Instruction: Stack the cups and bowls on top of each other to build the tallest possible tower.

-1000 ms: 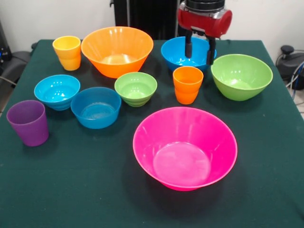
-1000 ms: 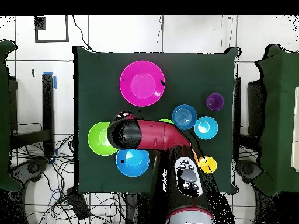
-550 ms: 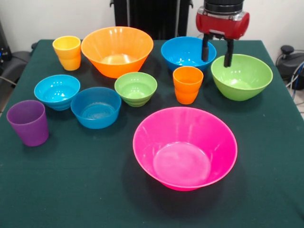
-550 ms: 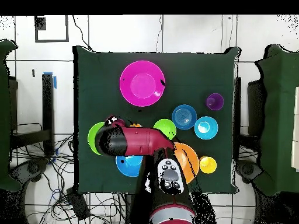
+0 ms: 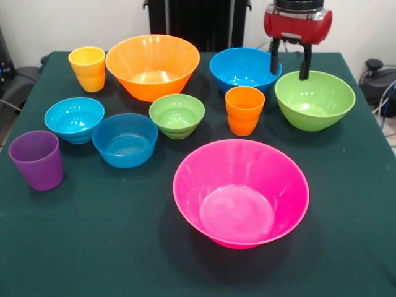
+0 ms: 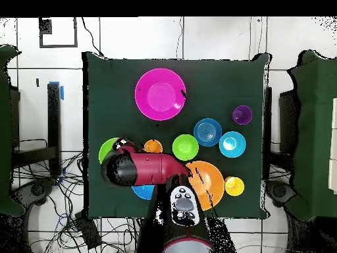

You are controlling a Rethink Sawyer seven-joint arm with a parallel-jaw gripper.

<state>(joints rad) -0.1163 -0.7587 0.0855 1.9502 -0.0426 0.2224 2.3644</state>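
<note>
My gripper hangs open and empty over the far-left rim of the medium green bowl, beside the medium blue bowl. In front of them stands the orange cup. The large pink bowl sits nearest the camera. The large orange bowl and yellow cup are at the back left. The small green bowl, blue bowl, cyan bowl and purple cup lie left of centre. Every piece stands alone; no tower shows. From overhead the arm covers most of the green bowl.
All the pieces rest on a dark green cloth table. Beyond its right edge lie cables and a black device. In the overhead view the pink bowl stands apart, on the side far from the robot base.
In the front view the gripper has moved right, from over the medium blue bowl to the far rim of the medium green bowl. No cup or bowl has moved.
</note>
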